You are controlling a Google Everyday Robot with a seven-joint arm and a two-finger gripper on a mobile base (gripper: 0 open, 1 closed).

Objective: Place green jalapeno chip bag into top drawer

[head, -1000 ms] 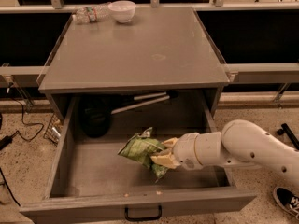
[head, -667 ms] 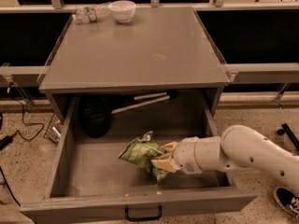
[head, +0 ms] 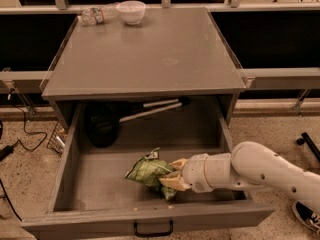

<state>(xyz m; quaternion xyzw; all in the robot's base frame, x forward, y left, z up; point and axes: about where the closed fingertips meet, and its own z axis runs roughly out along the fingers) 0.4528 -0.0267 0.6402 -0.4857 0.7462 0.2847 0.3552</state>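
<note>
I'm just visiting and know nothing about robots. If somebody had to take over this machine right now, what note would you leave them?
Gripper: inside the open top drawer, shut on the right end of the green chip bag.
Bag: low in the drawer, near the front and about the middle. I cannot tell whether it already rests on the drawer floor.
Done: drawer open, bag brought inside it.
Left: let go of the bag and draw the arm out of the drawer.
Elsewhere: a bottle and a white bowl sit at the back left of the cabinet top. They are not part of the job.
</note>
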